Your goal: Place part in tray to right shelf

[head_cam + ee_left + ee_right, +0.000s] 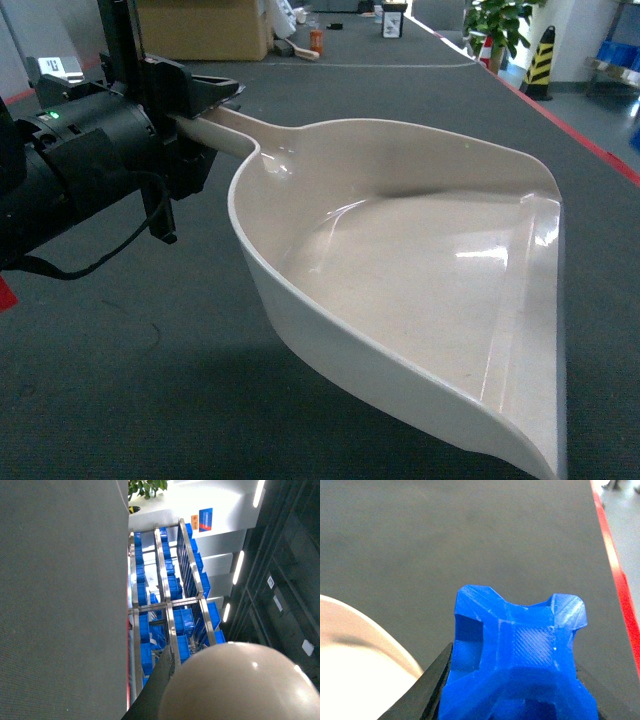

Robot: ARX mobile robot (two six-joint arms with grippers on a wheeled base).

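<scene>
My left gripper [205, 125] is shut on the long handle of the beige tray [400, 260], which hangs tilted above the dark table top with its flat lip toward the right. The tray's scoop holds nothing. In the left wrist view the tray's rounded back [240, 685] fills the lower right beside one black finger [162, 685]. The right wrist view shows my right gripper [512, 690] shut on the bright-blue part [520, 645], with black fingers on both sides. The tray's rim [365, 630] lies to its lower left. A steel rack [170, 610] with blue crates shows; I cannot tell whether it is the right shelf.
A dark grey table top runs ahead, edged by a red line [580, 130]. Far back stand a cardboard box [200, 25], an orange bottle [317, 40], a potted plant [500, 25] and a yellow-black bollard [541, 60]. Blue bins [615, 55] sit at the far right.
</scene>
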